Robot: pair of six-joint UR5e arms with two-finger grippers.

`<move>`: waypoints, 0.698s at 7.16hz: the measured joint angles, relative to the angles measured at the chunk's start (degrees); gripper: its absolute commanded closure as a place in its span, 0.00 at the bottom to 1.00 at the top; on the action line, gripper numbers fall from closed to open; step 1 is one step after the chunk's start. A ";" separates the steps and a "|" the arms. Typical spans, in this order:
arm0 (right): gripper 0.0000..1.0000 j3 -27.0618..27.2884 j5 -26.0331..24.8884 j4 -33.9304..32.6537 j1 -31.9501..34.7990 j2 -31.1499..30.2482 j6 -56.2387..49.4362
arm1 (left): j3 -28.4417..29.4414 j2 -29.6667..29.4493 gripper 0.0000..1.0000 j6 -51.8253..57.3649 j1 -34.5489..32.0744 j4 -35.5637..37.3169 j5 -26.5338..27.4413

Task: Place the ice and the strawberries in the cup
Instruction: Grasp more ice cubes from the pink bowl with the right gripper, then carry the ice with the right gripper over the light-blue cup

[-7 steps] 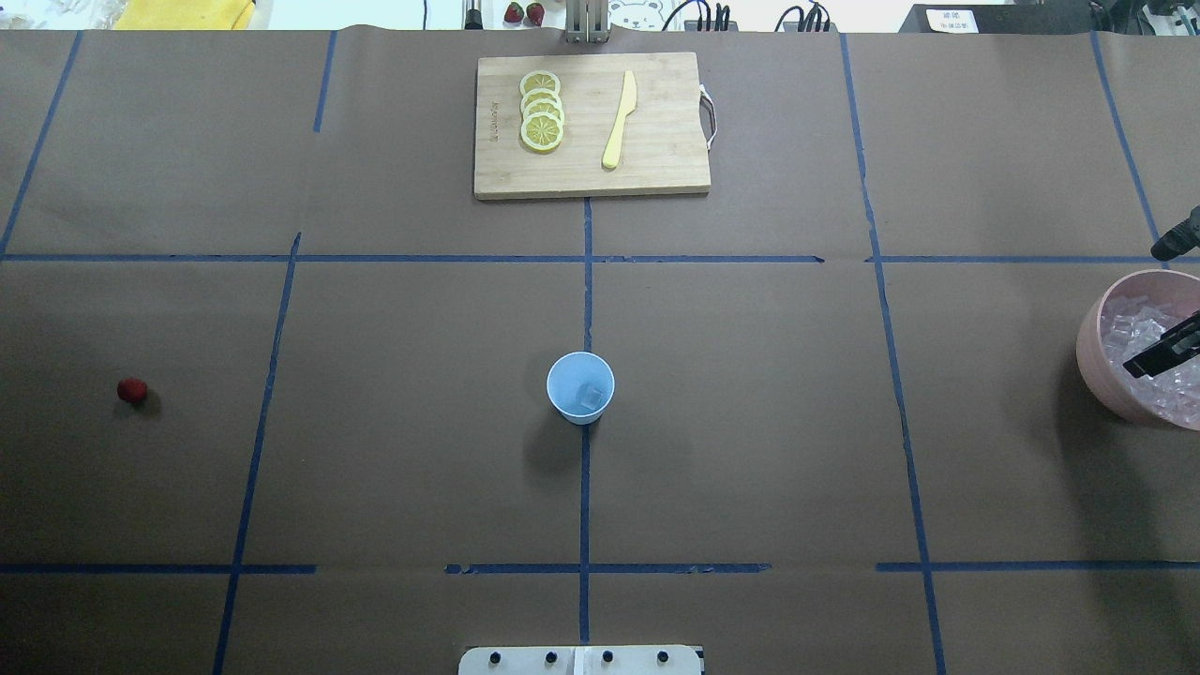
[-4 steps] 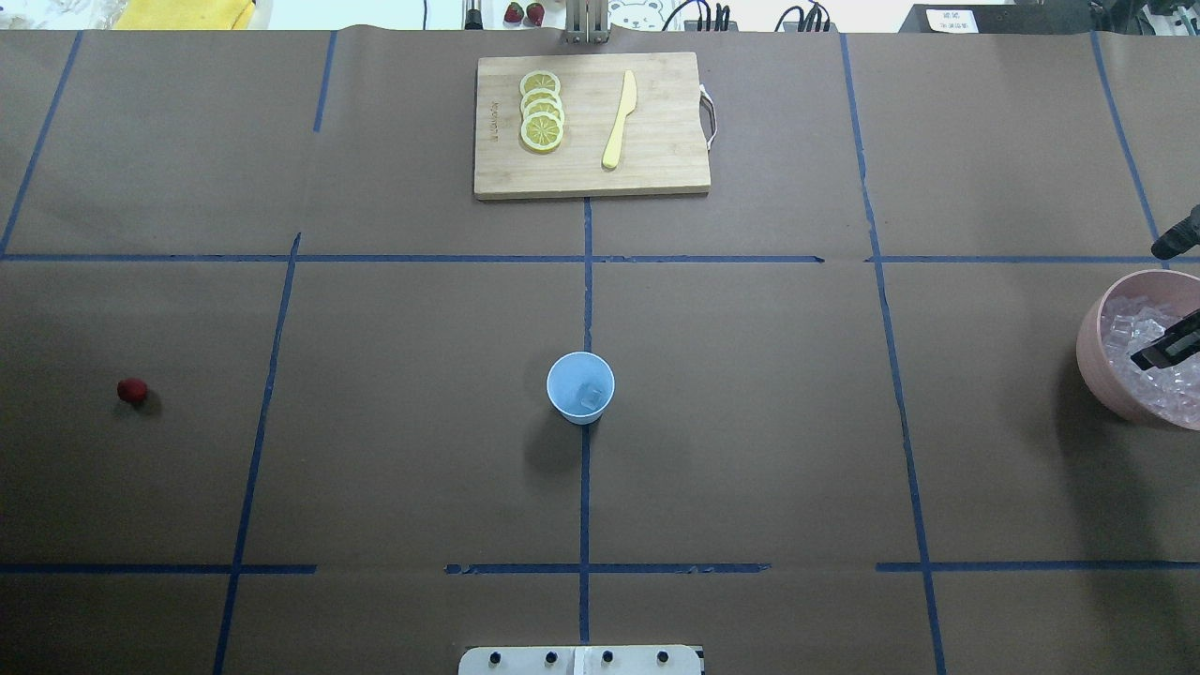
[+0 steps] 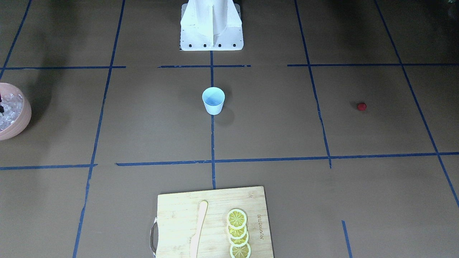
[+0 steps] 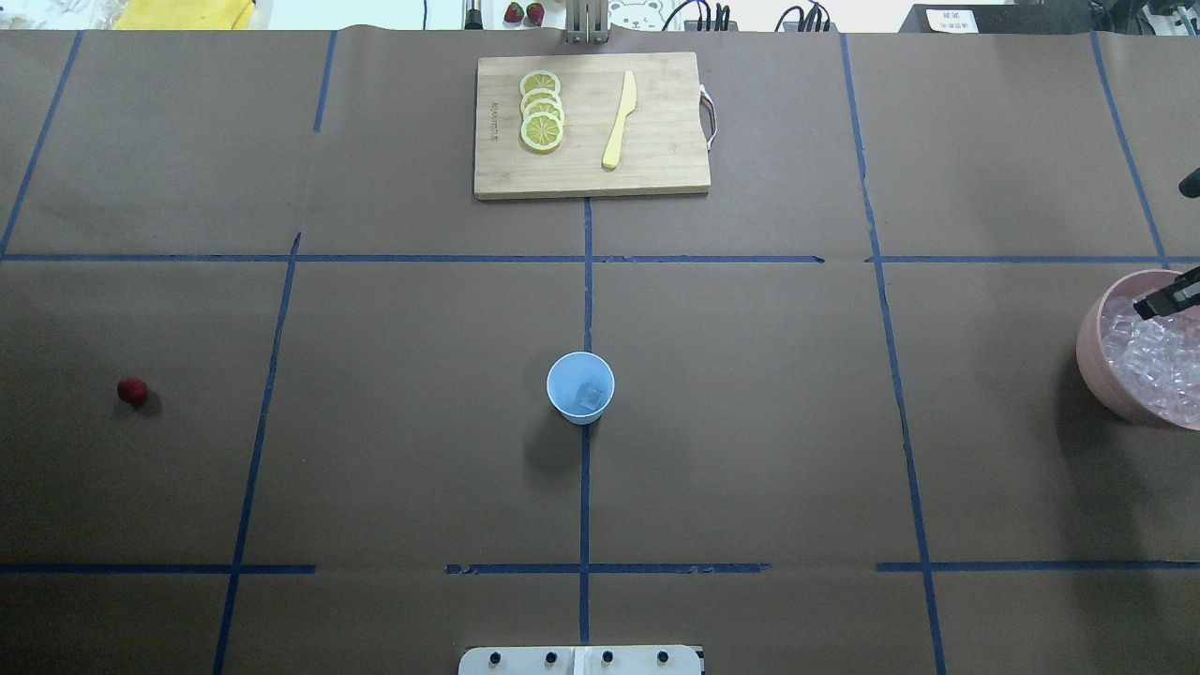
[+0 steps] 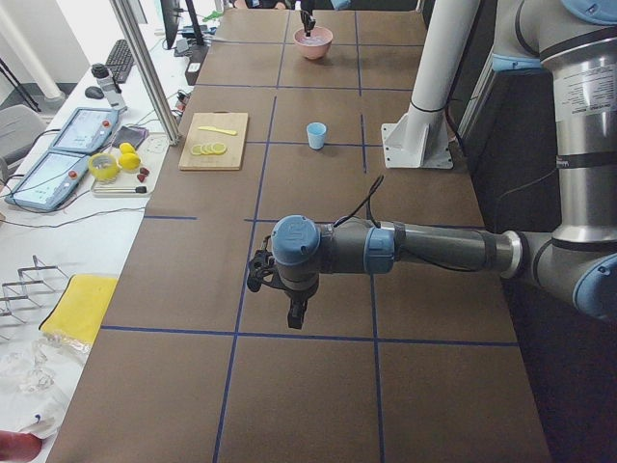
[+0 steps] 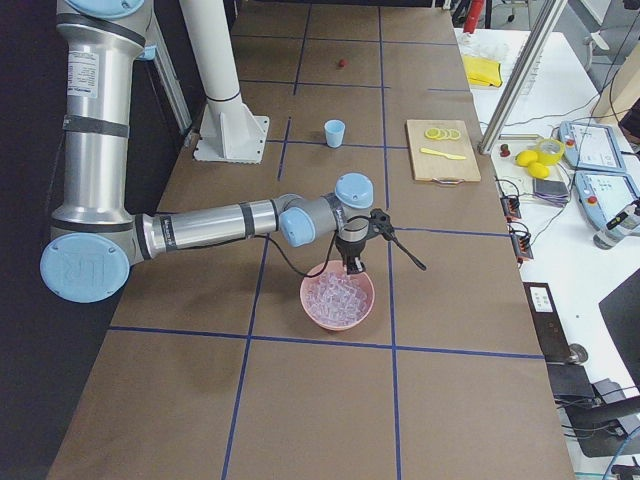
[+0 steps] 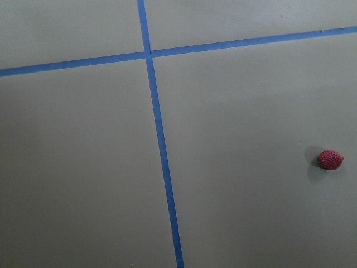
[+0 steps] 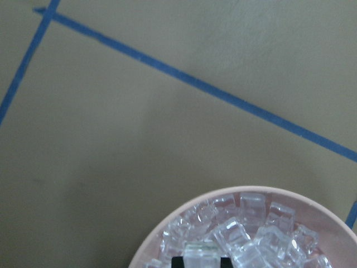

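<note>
Right pincer above the wide pink bowl — closed, it seems, on one clear ice cube (fingertips barely visible); the small pale-blue plastic cup stands well apart toward the robot's left, mid-way across the table.

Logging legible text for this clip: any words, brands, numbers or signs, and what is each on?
Pale wooden cutting board: brand word burnt in along one short edge, too blurred to read.
White card at the overhead view's top right: dark print, too small to read.
Sticker on the grey right robot arm: too small to read.
No text can be quoted with confidence.
</note>
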 measured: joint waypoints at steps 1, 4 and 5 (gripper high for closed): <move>0.99 0.52 0.09 -0.05 0.53 2.04 5.87 | -0.03 0.00 0.00 0.00 0.00 -0.02 0.00; 0.98 1.30 -0.79 -0.06 -6.12 10.59 23.91 | -0.08 -0.03 0.00 0.00 -0.02 -0.08 0.00; 0.98 1.39 -2.04 -0.07 -9.93 13.85 29.51 | -0.07 -0.02 0.00 0.00 -0.02 -0.09 0.00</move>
